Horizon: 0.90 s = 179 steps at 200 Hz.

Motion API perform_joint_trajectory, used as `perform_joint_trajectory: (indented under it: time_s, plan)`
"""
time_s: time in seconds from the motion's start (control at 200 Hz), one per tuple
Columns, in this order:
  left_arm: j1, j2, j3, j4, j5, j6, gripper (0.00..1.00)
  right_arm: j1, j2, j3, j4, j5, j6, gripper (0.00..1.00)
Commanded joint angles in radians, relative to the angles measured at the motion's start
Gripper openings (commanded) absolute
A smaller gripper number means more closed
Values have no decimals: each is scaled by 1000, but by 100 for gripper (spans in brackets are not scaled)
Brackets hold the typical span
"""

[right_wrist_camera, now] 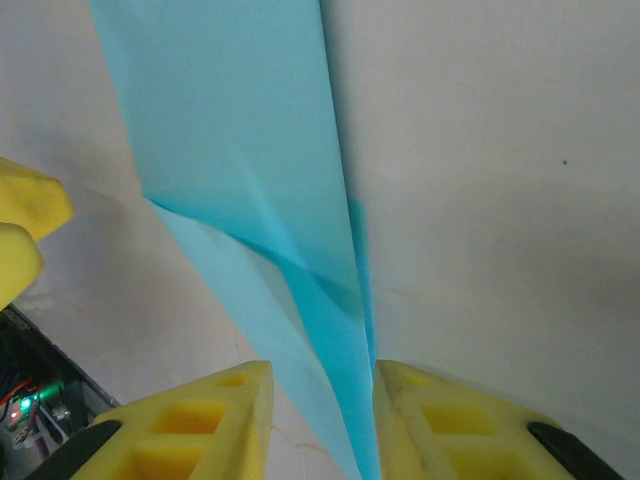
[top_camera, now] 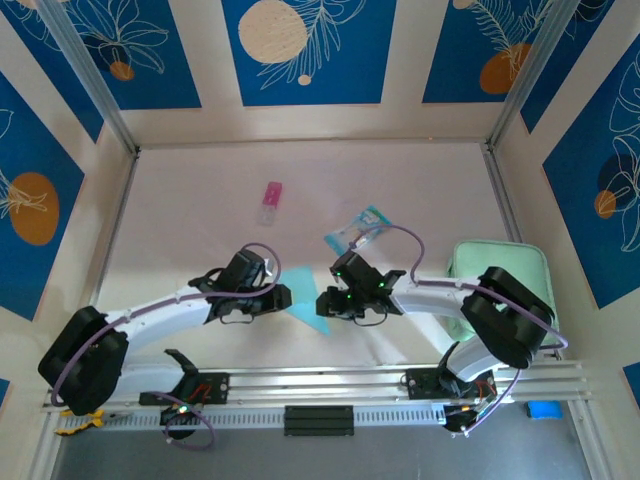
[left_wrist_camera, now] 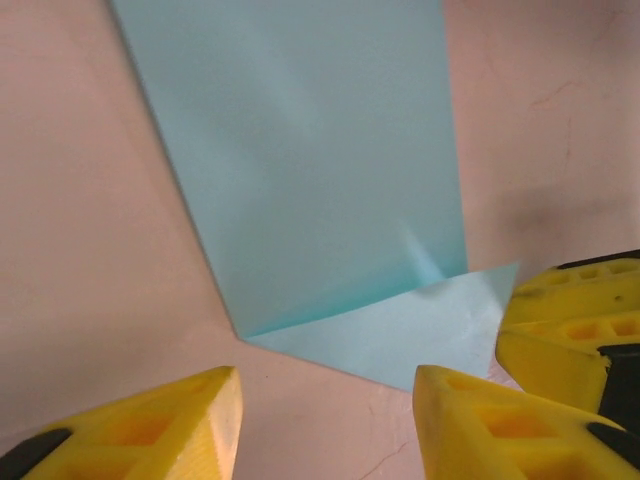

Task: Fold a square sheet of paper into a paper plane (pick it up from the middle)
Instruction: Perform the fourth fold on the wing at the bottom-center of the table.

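Note:
The light-blue square sheet of paper (top_camera: 306,297) lies folded into a narrow pointed paper plane shape on the pale table, between my two grippers. In the left wrist view the paper (left_wrist_camera: 320,190) lies flat just ahead of the left gripper (left_wrist_camera: 328,425), whose jaws stand apart with bare table between them. In the right wrist view the paper (right_wrist_camera: 260,180) tapers toward me. Its pointed end runs between the parted yellow fingers (right_wrist_camera: 200,425) of the right gripper (right_wrist_camera: 322,425), close to the right-hand finger and not pinched. From above, the left gripper (top_camera: 284,297) and the right gripper (top_camera: 326,303) flank the paper.
A pink packet (top_camera: 270,203) lies at the back centre, and a teal-and-clear packet (top_camera: 358,230) sits behind the right gripper. A mint-green tray (top_camera: 500,272) lies under the right arm. A metal rail (top_camera: 330,385) runs along the near edge.

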Motion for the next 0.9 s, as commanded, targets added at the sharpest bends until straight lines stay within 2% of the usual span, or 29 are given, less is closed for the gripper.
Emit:
perform_joint_trajectory:
  time_s: [0.0, 0.225, 0.515, 0.89]
  plan:
    - [39, -2, 5, -49, 10, 17, 51, -12, 30, 35, 7, -19, -21, 33]
    - [103, 8, -7, -22, 84, 26, 53, -37, 55, 49, 44, -60, -43, 28]
    - [167, 80, -1, 37, 203, 25, 55, -64, 36, 33, 70, -109, -69, 12]
    - [199, 162, 13, 151, 306, -16, 59, -113, -43, -76, 204, -180, -24, 10]
